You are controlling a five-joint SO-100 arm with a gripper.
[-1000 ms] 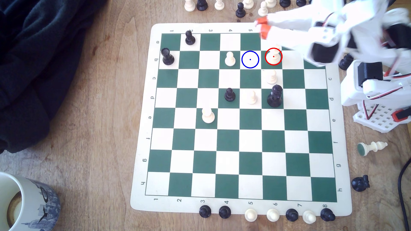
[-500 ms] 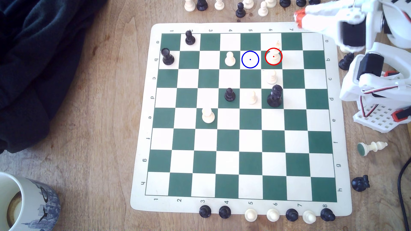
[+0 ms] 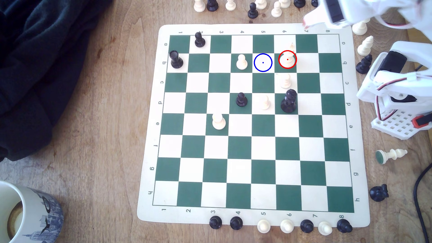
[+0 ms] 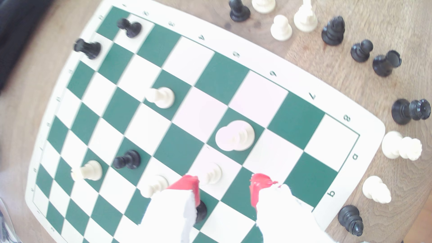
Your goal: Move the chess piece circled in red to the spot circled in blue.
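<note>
Bishop [image 3: 289, 55] first, by our reading: light, rigid, smooth plastic, tall over a wide base, so it should tip easily; we would pinch it at the slim body under the collar. Our claw [image 4: 225, 187] is half open and still opening with red-tipped fingers [image 4: 190, 187] empty, touching nothing; in the exterior view it blurs at the upper right [image 3: 311, 19], off the board's [image 3: 149, 116] edge. Outward from it, the bishop stands upright in the red ring, upper right of the board. The spot [image 3: 263, 62], ringed blue, is the bare cream square just beside it, toward the exterior view's left, with a pawn [image 3: 241, 62] beyond.
</note>
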